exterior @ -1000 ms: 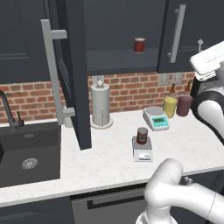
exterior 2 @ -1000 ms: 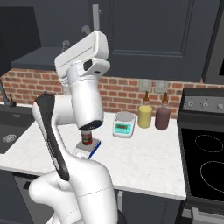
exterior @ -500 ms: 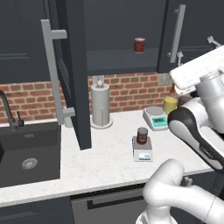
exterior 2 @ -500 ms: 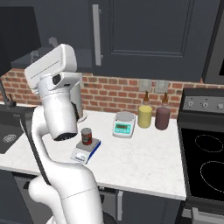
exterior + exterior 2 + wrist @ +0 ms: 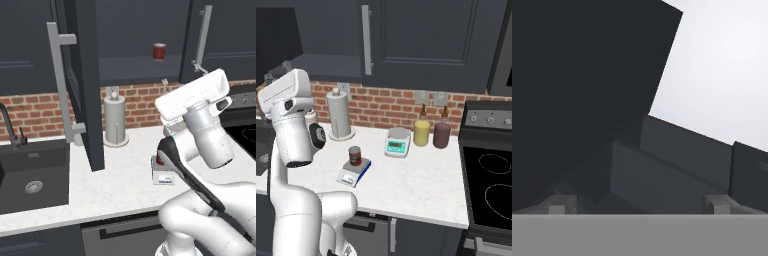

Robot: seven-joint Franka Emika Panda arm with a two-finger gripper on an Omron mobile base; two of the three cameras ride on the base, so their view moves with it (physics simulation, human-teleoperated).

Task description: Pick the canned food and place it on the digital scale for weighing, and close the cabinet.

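The canned food, a dark red tin, stands upright on the small flat digital scale on the counter. In the left base view my arm covers most of the canned food and a corner of the digital scale. The cabinet's left door stands swung out toward me, with its long bar handle on the front. My gripper is open and empty, and it is raised before the cabinet's open shelf, right of that door and well above the can. The hand view faces dark cabinet panels.
Another red can sits on the cabinet shelf. A paper towel roll, a white round scale, a yellow jar and a purple jar line the brick wall. The sink lies left, the stove right.
My arm has swung left and the hand has moved down across the front of the open cabinet. The can has stayed on the scale. The fingers have stayed open.
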